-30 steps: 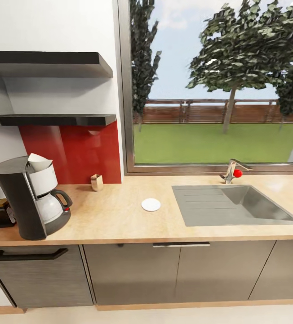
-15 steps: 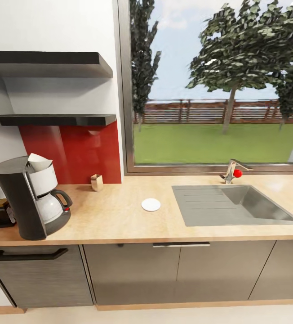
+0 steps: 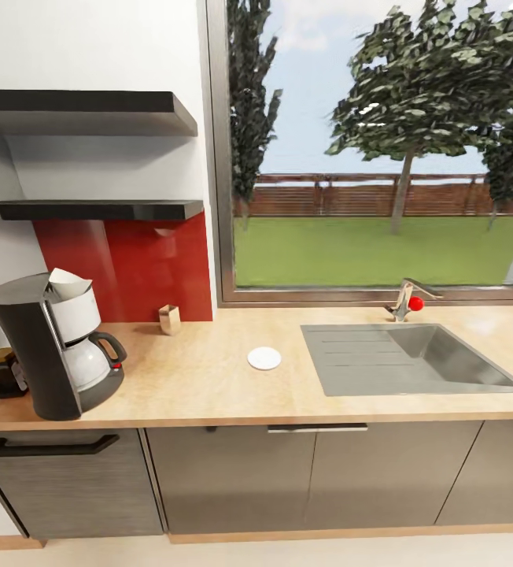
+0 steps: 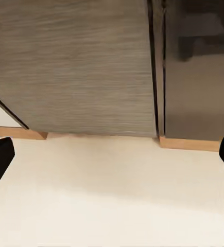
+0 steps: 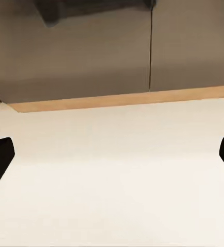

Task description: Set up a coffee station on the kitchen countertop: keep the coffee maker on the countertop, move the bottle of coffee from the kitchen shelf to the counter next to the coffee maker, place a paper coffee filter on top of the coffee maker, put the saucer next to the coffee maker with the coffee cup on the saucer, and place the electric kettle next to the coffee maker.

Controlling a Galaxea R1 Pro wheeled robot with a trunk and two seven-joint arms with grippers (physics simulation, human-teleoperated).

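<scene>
Nothing has shifted since the earlier frames: the black-and-white coffee maker (image 3: 56,346) with the white paper filter (image 3: 68,282) on top stands at the beige countertop's (image 3: 209,386) left end, the round white saucer (image 3: 264,358) well apart. Both the left gripper (image 4: 112,154) and right gripper (image 5: 112,154) hang spread wide, empty, facing the grey cabinet fronts (image 3: 233,480). Risk: raising either arm blind could knock the counter edge or the coffee maker.

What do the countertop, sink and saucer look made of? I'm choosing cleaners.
Countertop: pale wood or wood-look laminate, matte, with faint grain. Sink: probably brushed stainless steel, grey with a soft sheen and ribbed drainer. Saucer: plain white, likely glazed ceramic, though too small to be sure.
</scene>
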